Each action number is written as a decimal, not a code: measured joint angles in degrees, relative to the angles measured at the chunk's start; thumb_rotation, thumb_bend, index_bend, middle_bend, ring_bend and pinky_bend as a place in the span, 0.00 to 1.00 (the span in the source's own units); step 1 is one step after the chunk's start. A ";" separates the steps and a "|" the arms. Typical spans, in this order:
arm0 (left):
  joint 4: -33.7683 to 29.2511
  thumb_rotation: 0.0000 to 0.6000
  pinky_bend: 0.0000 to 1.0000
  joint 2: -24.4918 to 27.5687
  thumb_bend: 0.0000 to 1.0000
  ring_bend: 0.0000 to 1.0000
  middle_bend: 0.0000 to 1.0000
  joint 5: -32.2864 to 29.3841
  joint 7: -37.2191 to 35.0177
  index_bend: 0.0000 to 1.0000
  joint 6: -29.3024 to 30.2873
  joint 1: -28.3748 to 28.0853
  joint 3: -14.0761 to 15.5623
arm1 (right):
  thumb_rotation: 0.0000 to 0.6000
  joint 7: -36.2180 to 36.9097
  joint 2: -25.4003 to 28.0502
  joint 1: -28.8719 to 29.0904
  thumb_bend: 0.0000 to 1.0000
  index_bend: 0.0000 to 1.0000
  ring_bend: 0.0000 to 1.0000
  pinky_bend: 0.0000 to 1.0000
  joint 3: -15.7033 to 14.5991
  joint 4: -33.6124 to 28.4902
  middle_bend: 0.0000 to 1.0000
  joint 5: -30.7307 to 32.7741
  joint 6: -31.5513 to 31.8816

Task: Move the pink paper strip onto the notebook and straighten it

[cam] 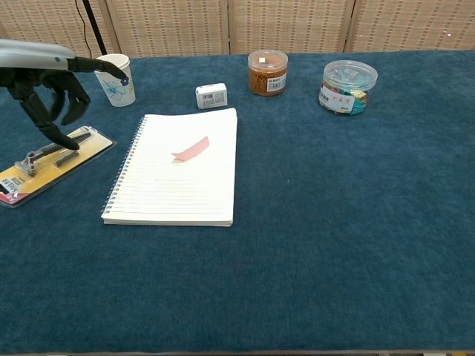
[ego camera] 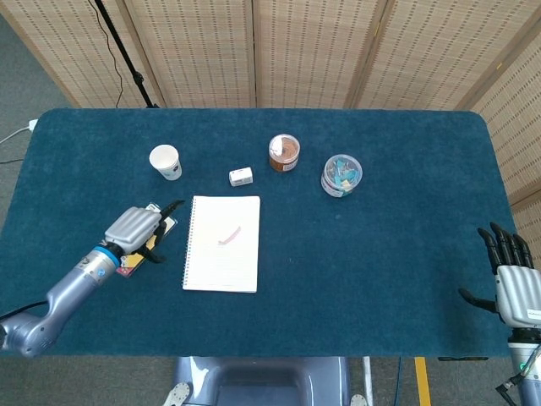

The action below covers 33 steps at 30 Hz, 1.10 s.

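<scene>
The pink paper strip (ego camera: 229, 235) (cam: 191, 148) lies slanted on the upper half of the white spiral notebook (ego camera: 222, 262) (cam: 178, 193); nothing touches it. My left hand (ego camera: 138, 231) (cam: 50, 93) hovers over the yellow tool pack (ego camera: 127, 259) (cam: 22, 174), left of the notebook, fingers spread and empty. My right hand (ego camera: 516, 279) is at the table's far right edge, open, fingers apart, holding nothing; the chest view does not show it.
Along the back stand a paper cup (ego camera: 166, 161) (cam: 113, 79), a small white box (ego camera: 241, 176) (cam: 211, 96), a brown-lidded jar (ego camera: 285, 153) (cam: 268, 72) and a clear tub of clips (ego camera: 341, 175) (cam: 348, 87).
</scene>
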 measured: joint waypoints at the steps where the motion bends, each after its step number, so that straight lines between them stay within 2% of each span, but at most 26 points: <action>1: -0.07 1.00 0.56 -0.49 0.00 0.51 0.71 -2.87 1.08 0.00 -1.17 -1.50 0.04 | 1.00 0.31 0.11 -0.12 0.00 0.00 0.00 0.00 0.16 -0.10 0.00 -0.20 -0.33; 8: -1.42 1.00 0.56 -2.14 0.00 0.50 0.70 -16.32 9.97 0.00 -2.73 -9.00 2.07 | 1.00 1.17 0.35 -0.47 0.00 0.00 0.00 0.00 0.92 -0.31 0.00 -0.70 -1.74; 9: -1.67 0.99 0.56 -2.22 0.00 0.48 0.68 -17.93 10.93 0.00 -2.59 -9.79 2.55 | 1.00 1.30 0.37 -0.50 0.00 0.00 0.00 0.00 1.00 -0.34 0.00 -0.71 -1.96; 11: -2.39 0.95 0.55 -2.38 0.00 0.39 0.56 -22.19 13.00 0.00 -1.93 -11.74 3.81 | 1.00 1.56 0.44 -0.62 0.00 0.00 0.00 0.00 1.30 -0.49 0.00 -0.86 -2.42; 12: -2.79 0.92 0.47 -2.46 0.00 0.30 0.43 -24.23 13.97 0.00 -1.45 -12.60 4.37 | 1.00 1.55 0.45 -0.70 0.00 0.00 0.00 0.00 1.45 -0.54 0.00 -0.96 -2.45; 13: -3.39 0.89 0.31 -2.56 0.00 0.18 0.26 -27.02 15.26 0.00 -0.67 -13.75 5.15 | 1.00 1.51 0.45 -0.80 0.00 0.00 0.00 0.00 1.59 -0.59 0.00 -1.07 -2.48; 15: -4.48 0.85 0.06 -2.68 0.00 0.03 0.06 -30.99 17.28 0.00 0.80 -15.51 6.38 | 1.00 1.50 0.45 -0.92 0.00 0.00 0.00 0.00 1.73 -0.67 0.00 -1.26 -2.53; 16: -5.32 0.84 0.00 -2.74 0.00 0.00 0.01 -33.23 18.70 0.00 2.12 -16.59 7.23 | 1.00 1.53 0.46 -1.04 0.00 0.00 0.00 0.00 1.85 -0.75 0.00 -1.41 -2.54; 22: -10.28 0.82 0.00 -2.19 0.00 0.00 0.00 -38.04 22.57 0.00 7.62 -19.76 9.70 | 1.00 1.60 0.48 -1.48 0.00 0.00 0.00 0.00 2.37 -1.05 0.00 -1.96 -2.64; 28: -10.42 0.79 0.00 -2.33 0.00 0.00 0.00 -37.58 21.94 0.01 9.13 -19.90 9.40 | 1.00 1.35 0.41 -1.78 0.00 0.00 0.00 0.00 2.66 -1.29 0.00 -2.42 -2.76; 33: -9.26 0.75 0.00 -3.47 0.00 0.00 0.00 -38.20 22.38 0.10 9.34 -20.49 9.35 | 1.00 1.39 0.44 -2.00 0.00 0.00 0.00 0.00 2.85 -1.49 0.00 -2.76 -2.80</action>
